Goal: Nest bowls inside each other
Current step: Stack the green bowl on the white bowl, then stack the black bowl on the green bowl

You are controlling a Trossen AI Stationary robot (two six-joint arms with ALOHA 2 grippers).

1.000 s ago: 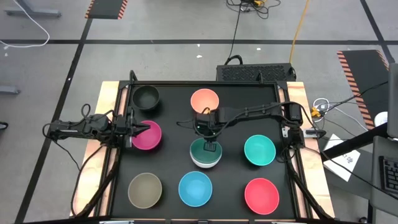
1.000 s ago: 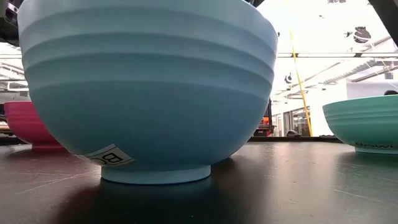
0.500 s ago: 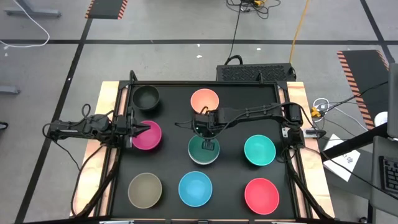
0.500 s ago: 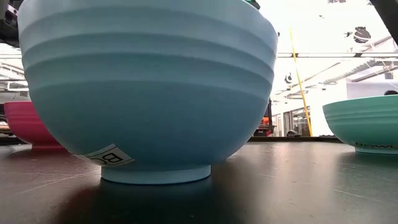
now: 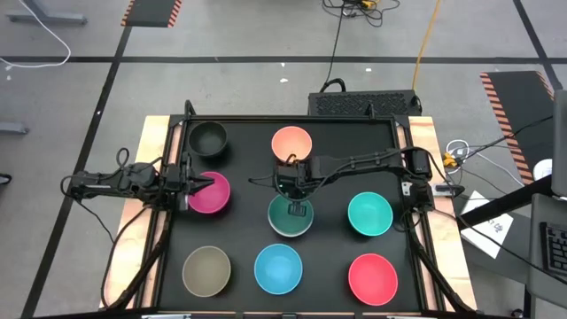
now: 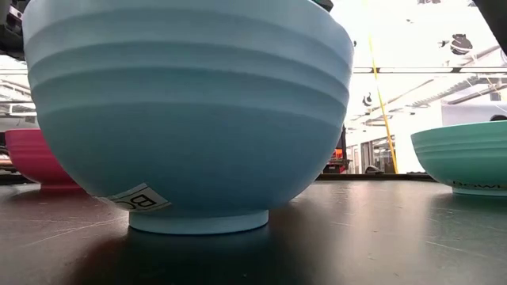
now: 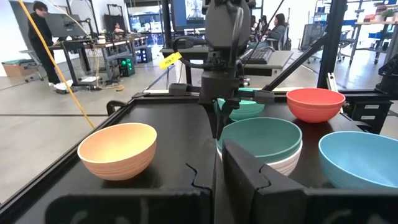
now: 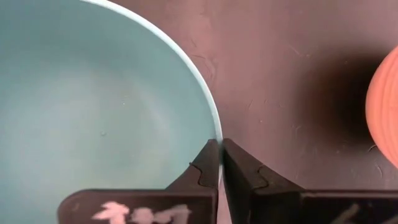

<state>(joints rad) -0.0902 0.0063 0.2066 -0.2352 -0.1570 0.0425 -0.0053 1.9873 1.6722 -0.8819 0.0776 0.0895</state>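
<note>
The dark green bowl (image 5: pixel 285 218) sits in the white bowl (image 7: pixel 289 160) at the table's middle. My right gripper (image 5: pixel 297 209) stands over its far rim, shut on it, and also shows in the left wrist view (image 7: pixel 216 121). My left gripper (image 5: pixel 202 184) is shut above the left part of the magenta bowl (image 5: pixel 214 197). Standing singly on their bases are the black (image 5: pixel 208 138), peach-orange (image 5: pixel 291 142), teal (image 5: pixel 369 213), olive-brown (image 5: pixel 206 270), light blue (image 5: pixel 278 268) and red (image 5: pixel 372 277) bowls. My right gripper holds the dark green bowl by the far part of its rim (image 8: pixel 214 127), one finger inside the bowl and one outside. The fingers (image 7: pixel 214 106) come from above, pointing down. The bowl stays upright, nested in the white bowl.
The low view is mostly filled by the light blue bowl (image 6: pixel 190 119), with the magenta bowl (image 6: pixel 40 162) and the teal bowl (image 6: pixel 463 162) beside it. Raised black edges (image 5: pixel 151 168) border the black tabletop. People and desks show in the room beyond.
The dark green bowl in my right gripper has drawn in a little toward the far edge over the white bowl. The white crescent on its near side has narrowed.
</note>
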